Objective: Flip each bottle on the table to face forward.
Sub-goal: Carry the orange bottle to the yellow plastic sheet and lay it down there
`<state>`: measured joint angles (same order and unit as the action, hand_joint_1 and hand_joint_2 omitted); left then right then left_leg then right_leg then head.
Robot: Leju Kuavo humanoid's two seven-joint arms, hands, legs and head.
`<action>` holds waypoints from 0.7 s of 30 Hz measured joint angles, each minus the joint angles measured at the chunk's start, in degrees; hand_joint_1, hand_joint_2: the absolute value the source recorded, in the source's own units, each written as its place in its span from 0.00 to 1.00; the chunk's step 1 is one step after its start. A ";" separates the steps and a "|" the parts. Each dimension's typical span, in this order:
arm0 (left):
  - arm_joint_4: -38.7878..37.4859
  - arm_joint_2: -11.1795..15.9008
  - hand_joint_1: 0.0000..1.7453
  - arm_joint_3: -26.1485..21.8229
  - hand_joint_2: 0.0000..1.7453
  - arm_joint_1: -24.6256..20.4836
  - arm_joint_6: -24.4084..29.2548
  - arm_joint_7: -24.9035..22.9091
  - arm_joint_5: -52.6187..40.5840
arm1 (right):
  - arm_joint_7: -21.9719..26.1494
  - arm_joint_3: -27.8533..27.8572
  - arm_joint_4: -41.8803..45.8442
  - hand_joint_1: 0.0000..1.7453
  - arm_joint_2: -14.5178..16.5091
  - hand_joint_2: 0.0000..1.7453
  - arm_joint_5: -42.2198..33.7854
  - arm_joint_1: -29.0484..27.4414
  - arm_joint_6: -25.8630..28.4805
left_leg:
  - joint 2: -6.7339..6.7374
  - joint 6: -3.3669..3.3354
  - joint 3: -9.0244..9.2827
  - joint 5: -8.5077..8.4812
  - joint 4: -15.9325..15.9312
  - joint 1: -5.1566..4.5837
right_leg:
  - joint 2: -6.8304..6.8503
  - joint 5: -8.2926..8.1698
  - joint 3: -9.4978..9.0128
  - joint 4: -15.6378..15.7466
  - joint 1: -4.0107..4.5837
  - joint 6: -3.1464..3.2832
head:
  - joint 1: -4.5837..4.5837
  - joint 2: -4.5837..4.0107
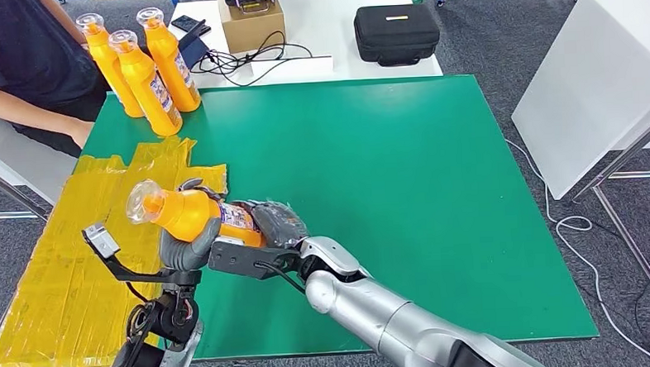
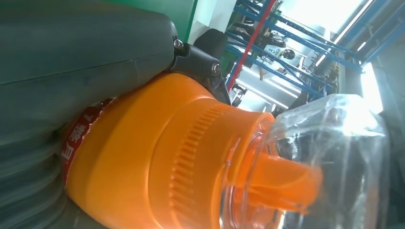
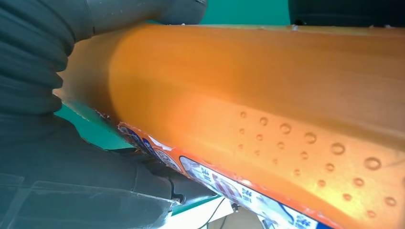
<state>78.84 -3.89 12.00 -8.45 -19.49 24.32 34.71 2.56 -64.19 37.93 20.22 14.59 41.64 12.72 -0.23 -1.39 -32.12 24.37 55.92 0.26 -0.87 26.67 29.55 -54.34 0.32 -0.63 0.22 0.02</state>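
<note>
Orange plastic bottle with a clear domed cap (image 1: 186, 213) lies tilted in our hands above the green table's (image 1: 405, 188) left edge, over the yellow taped sheet (image 1: 68, 261). Our left hand (image 1: 188, 249) cups it near the shoulder, fingers wrapped under the neck, and our right hand (image 1: 275, 224) grips the labelled lower body, fingers closed around it. Three matching orange bottles (image 1: 147, 63) stand at the far left corner, beside a seated person's arm (image 1: 29, 114). We judge the risk lies in the handover: if one hand loosens before the other holds firmly, the smooth body could slide out and drop onto the sheet.
</note>
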 joint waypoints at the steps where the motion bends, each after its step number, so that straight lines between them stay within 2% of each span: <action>1: 0.10 0.00 1.00 -0.01 1.00 0.00 0.01 -0.03 0.00 | 0.11 0.10 -0.01 0.85 0.00 1.00 0.02 0.00 0.00 | 0.00 0.00 0.00 0.00 0.00 0.00 | 0.00 0.00 0.00 0.00 0.00 0.00 | 0.00 0.00; 2: 0.19 0.00 1.00 -0.02 1.00 0.01 0.01 -0.05 0.00 | 0.19 0.20 -0.02 0.60 0.00 1.00 0.09 0.00 0.01 | 0.00 0.00 0.00 0.00 0.00 0.00 | 0.00 0.00 0.00 0.00 0.00 0.00 | 0.00 0.00; 4: 0.39 0.00 1.00 -0.04 1.00 0.05 0.03 -0.07 0.00 | 0.60 0.47 -0.08 0.10 -0.01 0.50 0.49 0.00 0.08 | 0.00 0.00 0.00 0.00 0.00 0.00 | 0.00 0.00 0.00 0.00 0.00 0.00 | 0.00 0.00; 5: 0.56 -0.01 1.00 -0.05 1.00 0.08 0.05 0.01 -0.04 | 1.01 0.71 -0.18 0.00 -0.01 0.25 0.81 0.00 0.12 | -0.01 0.00 0.00 0.00 0.00 0.00 | 0.00 0.00 0.00 0.00 0.00 0.00 | 0.00 0.00; 6: 0.81 -0.03 1.00 -0.05 1.00 0.12 0.11 0.16 -0.17 | 1.59 1.06 -0.34 0.00 -0.02 0.00 1.15 0.02 0.14 | -0.01 0.00 0.00 0.00 0.00 0.00 | 0.00 0.00 0.00 0.00 0.00 0.00 | 0.00 0.00; 12: 2.33 -0.20 1.00 -0.18 1.00 0.45 2.73 3.18 -4.51 | 7.60 6.22 -1.79 0.00 -0.05 0.00 2.27 -0.20 -1.22 | -0.02 0.00 -0.01 0.00 0.00 0.00 | 0.01 0.00 -0.02 0.00 0.00 0.00 | -0.02 0.00; 15: 3.52 -0.26 1.00 -1.47 1.00 1.21 8.92 7.76 -12.08 | 10.77 11.85 0.72 0.00 -0.92 0.00 4.00 -1.80 -2.72 | -0.02 0.00 -0.01 0.00 0.00 0.00 | 0.01 0.00 -0.02 -0.01 0.00 0.00 | -0.01 0.00; 18: 4.42 -0.26 1.00 -4.53 1.00 2.45 15.85 10.85 -18.23 | 10.46 18.01 7.20 0.00 -3.05 0.00 4.51 -4.04 -6.23 | -0.04 0.00 -0.02 0.00 0.00 0.00 | 0.02 0.00 -0.01 0.00 0.00 0.00 | 0.00 0.00; 21: 4.55 -0.25 1.00 -7.55 1.00 3.19 19.84 12.51 -21.65 | 9.90 22.49 12.61 0.00 -4.97 0.00 4.20 -5.33 -8.51 | -0.05 0.00 -0.03 0.00 0.00 0.00 | 0.03 0.00 0.00 0.00 0.00 0.00 | 0.00 0.00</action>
<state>83.38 -4.14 4.45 -5.26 0.35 36.82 13.05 12.45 -41.70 50.55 15.25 18.79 36.30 4.21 -0.28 -1.39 -32.15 24.37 55.92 0.26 -0.84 26.68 29.55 -54.35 0.32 -0.63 0.22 0.02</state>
